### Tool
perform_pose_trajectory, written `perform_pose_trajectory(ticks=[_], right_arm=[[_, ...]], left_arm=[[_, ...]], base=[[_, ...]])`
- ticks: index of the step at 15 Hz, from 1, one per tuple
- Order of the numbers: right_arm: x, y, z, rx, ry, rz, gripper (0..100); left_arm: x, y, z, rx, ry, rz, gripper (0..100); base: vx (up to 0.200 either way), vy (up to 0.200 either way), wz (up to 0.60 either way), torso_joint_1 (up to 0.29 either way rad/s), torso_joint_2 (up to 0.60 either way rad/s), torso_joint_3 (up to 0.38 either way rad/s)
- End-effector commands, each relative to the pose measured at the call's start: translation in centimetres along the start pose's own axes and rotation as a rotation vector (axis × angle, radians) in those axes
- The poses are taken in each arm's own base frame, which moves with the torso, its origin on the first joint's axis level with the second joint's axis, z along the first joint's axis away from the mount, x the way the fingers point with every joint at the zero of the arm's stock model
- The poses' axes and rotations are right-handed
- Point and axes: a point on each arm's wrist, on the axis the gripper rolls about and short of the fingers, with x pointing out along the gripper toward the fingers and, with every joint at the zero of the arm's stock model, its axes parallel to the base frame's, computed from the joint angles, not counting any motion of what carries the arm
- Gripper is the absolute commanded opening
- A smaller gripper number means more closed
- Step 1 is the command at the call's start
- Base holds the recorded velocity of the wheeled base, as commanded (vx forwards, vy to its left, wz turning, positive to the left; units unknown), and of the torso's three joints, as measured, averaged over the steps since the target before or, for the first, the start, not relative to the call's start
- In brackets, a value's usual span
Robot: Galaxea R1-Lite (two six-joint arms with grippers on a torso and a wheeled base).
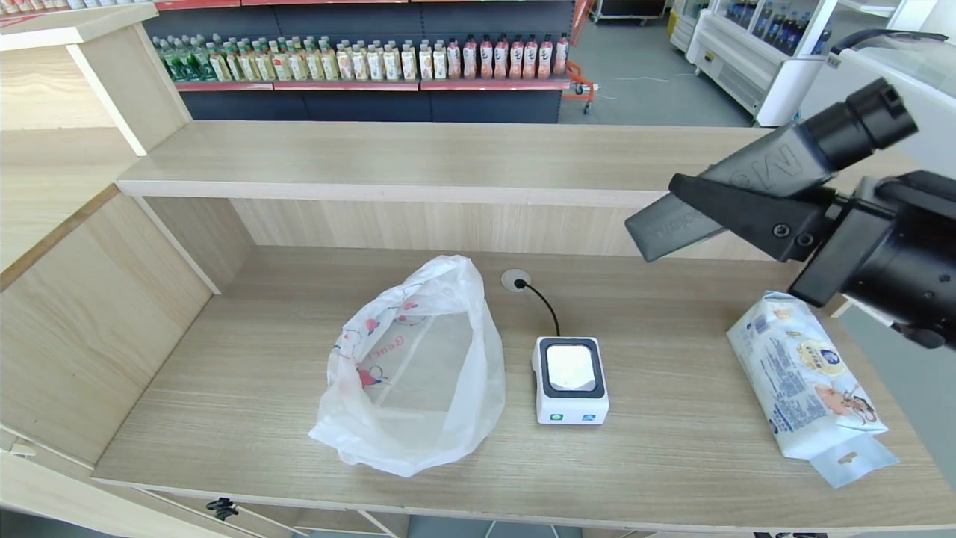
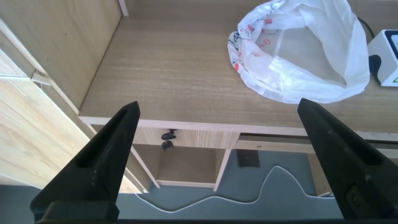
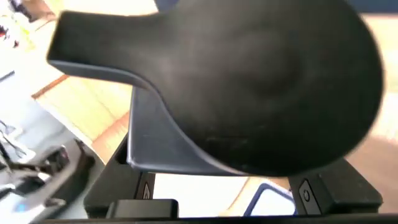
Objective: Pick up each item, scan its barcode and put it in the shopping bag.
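Observation:
A translucent white shopping bag (image 1: 418, 366) lies open in the middle of the wooden counter (image 1: 246, 388). To its right stands a white desk scanner (image 1: 570, 370) with a pale window facing up. A white and blue pack of wipes (image 1: 810, 377) lies flat at the counter's right end. My right gripper (image 1: 657, 228) hangs high above the counter's right side, above and behind the pack. My left gripper (image 2: 217, 107) is open and empty, out past the counter's front edge, left of the bag (image 2: 298, 53). The scanner's corner (image 2: 385, 59) shows beyond the bag.
A black cable (image 1: 541, 302) runs from the scanner to a grommet (image 1: 515, 280) at the back. A raised ledge (image 1: 418, 161) walls the counter behind, a wooden panel (image 1: 89, 329) on the left. Bottle shelves (image 1: 358, 60) stand far behind. A lock (image 2: 166, 138) sits below the front edge.

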Motion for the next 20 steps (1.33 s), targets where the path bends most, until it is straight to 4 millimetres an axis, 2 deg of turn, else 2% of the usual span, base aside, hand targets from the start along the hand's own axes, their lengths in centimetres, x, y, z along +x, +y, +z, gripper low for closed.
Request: perform_pose_trajectory(ticks=[1,3,5,10,14,20], right_arm=[[-0.7,-1.9,-1.7,0.141,0.075,-0.116,0],[-1.1,-2.8,-3.1,0.256,0.123,-0.172,0],[-1.7,-3.1,-5.3,0.446,0.185,-0.222,0],[-0.8,-5.3,-8.0,0.719,0.24,-0.367,0],[0.9,-6.1,-9.2,1.016,0.335,-0.484,0],[4.2,-7.5,-11.6,1.234,0.415,-0.622,0]], left_arm=[[0.0,0.0,0.0,0.0,0.0,0.0,100],[0.0,0.0,0.0,0.0,0.0,0.0,100],[0.0,0.0,0.0,0.0,0.0,0.0,100],[0.0,0.0,0.0,0.0,0.0,0.0,100],[0.0,0.0,0.0,0.0,0.0,-0.001,100],[0.0,0.0,0.0,0.0,0.0,0.0,100]], base=[[0.0,0.0,0.0,0.0,0.0,0.0],[0.0,0.0,0.0,0.0,0.0,0.0],[0.0,0.0,0.0,0.0,0.0,0.0],[0.0,0.0,0.0,0.0,0.0,0.0],[0.0,0.0,0.0,0.0,0.0,0.0],[0.0,0.0,0.0,0.0,0.0,0.0]])
